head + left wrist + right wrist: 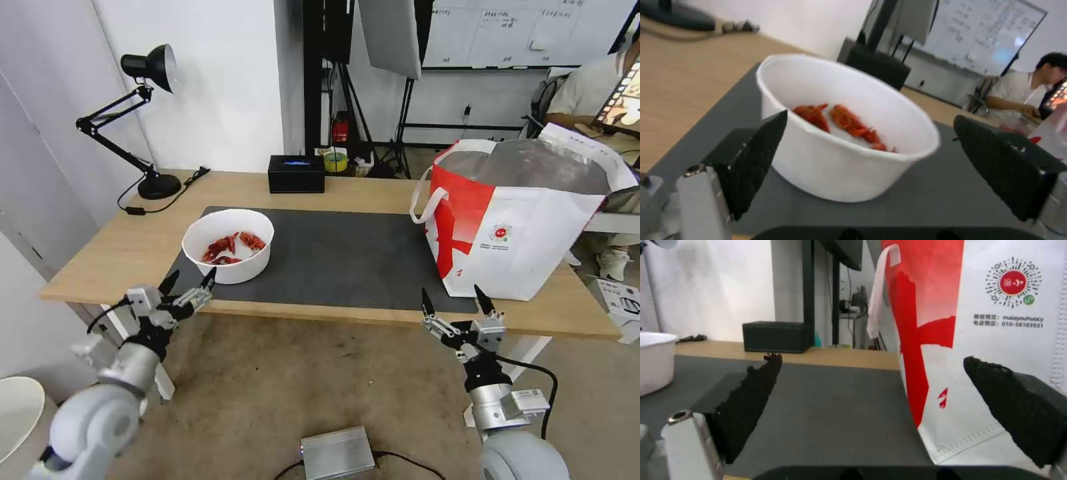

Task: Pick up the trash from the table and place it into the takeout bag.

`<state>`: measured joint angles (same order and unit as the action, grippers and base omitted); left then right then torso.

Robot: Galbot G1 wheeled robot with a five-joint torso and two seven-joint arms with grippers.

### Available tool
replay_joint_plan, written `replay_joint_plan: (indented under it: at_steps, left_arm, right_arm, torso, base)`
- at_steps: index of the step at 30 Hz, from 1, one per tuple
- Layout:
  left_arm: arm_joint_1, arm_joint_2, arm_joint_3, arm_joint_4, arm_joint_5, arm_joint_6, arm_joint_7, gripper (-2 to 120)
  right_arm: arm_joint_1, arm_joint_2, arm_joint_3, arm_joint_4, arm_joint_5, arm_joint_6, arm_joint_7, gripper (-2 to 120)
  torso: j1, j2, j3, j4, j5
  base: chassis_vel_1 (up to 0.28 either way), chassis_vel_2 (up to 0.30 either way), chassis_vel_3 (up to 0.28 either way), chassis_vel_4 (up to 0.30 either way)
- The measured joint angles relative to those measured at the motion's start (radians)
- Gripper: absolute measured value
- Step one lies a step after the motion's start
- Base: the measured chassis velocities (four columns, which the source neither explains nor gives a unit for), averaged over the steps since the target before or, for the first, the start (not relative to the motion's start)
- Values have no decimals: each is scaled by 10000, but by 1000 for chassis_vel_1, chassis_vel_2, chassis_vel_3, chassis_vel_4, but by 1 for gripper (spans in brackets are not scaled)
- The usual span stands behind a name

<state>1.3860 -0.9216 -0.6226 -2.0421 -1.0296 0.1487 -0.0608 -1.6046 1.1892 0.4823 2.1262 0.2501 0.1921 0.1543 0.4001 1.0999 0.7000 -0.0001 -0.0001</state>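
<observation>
Head view: both ridged black grippers, left point(189, 285) and right point(455, 302), spread wide; smooth round bowl point(229, 245) untouched

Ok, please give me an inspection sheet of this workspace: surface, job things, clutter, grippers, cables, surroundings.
Surface: table with dark mat.
Job things: white bowl of crayfish shells on the mat; takeout bag upright, open.
Clutter: black box, desk lamp.
Grippers: left gripper open before the bowl; right gripper open before the bag.
Cables: lamp cord on the table.
Surroundings: metal box on the floor.
</observation>
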Motion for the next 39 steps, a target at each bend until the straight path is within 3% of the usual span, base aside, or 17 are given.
replay_joint_plan:
  at_steps: [5,15,31,39]
  left_arm:
    - [-936,636,529,750,-1107,388,-354,100]
    - [-2180,826,1324,1726,-1325,524,-590,100]
    - [-2679,749,1695,2572,-1281,790,-639,100]
    - [-2807,702,1807,2665,-1300,804,-600,87]
  right_arm:
    - [3,0,0,-2,4,3,0,100]
    - [6,-1,0,-1,10,4,0,100]
    - [7,-1,0,-1,12,3,2,100]
    - [7,-1,0,-1,12,2,2,100]
  torso:
    - [0,1,0,1,1]
    - [0,0,0,1,1]
    - [0,1,0,1,2]
    - [0,1,-1,1,2]
  base:
    - [0,0,0,0]
    - [0,0,0,0]
    - [0,0,0,0]
    - [0,0,0,0]
